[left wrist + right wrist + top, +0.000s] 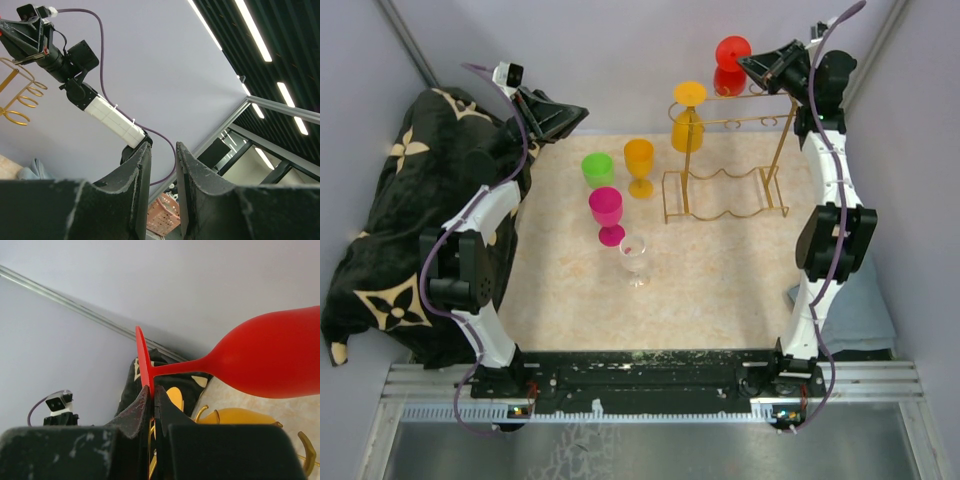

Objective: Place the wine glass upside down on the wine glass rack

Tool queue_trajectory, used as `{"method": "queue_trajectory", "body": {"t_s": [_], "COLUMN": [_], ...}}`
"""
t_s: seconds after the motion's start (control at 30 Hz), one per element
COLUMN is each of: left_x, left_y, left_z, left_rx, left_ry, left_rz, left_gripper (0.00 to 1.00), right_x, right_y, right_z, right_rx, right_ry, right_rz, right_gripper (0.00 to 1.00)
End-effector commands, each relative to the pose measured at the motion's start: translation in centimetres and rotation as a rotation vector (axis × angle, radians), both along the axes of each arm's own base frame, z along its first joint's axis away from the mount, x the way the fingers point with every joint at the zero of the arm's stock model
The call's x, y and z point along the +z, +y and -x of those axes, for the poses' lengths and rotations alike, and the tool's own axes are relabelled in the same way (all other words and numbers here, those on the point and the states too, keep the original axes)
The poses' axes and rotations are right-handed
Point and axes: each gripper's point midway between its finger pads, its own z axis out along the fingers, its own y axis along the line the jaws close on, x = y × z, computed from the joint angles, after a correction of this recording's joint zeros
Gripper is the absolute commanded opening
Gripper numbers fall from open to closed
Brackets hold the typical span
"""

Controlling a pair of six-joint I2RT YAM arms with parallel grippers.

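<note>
Wine glass [270, 355] | red | foot clamped by right end effector [151, 392]

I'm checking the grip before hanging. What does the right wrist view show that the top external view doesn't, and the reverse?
Right wrist only: how the right pincer pinches the flat foot of the red plastic wine glass, bowl out sideways. Top external only: green glass, orange glass, pink glass and clear glass standing on the beige table. Both: the red glass, the yellow plastic glass hanging upside down on the gold wire rack, the black patterned cloth.
</note>
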Motion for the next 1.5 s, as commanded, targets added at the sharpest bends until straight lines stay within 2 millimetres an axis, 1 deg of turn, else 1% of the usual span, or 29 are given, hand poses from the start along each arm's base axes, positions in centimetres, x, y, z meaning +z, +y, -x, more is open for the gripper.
{"method": "queue_trajectory", "body": {"t_s": [0.0,0.37,0.67,1.07,1.3,1.47], "left_x": [0.4,0.2,0.2,-0.1,-0.1,-0.2], "left_y": [0.3,0.3,0.3,0.3,0.3,0.3], "left_z": [1.4,1.5,1.5,1.5,1.6,1.6], "left_rx": [0.004,0.005,0.006,0.008,0.008,0.008], "left_ry": [-0.079,-0.071,-0.070,-0.058,-0.058,-0.055], "left_rz": [0.003,0.002,0.004,0.003,0.005,0.005], "left_gripper": [0.32,0.33,0.32,0.33,0.32,0.32], "right_x": [2.3,1.4,0.7,0.6,0.4,-0.1], "right_y": [1.0,2.5,2.5,2.4,2.4,2.4], "right_z": [0.7,1.4,2.1,3.1,3.3,3.4], "right_rx": [0.011,0.048,0.041,0.032,0.026,0.030], "right_ry": [-0.068,-0.005,0.042,0.074,0.094,0.105], "right_rz": [0.024,0.046,0.061,0.076,0.084,0.093], "right_gripper": [0.00,0.00,0.00,0.00,0.00,0.00]}}
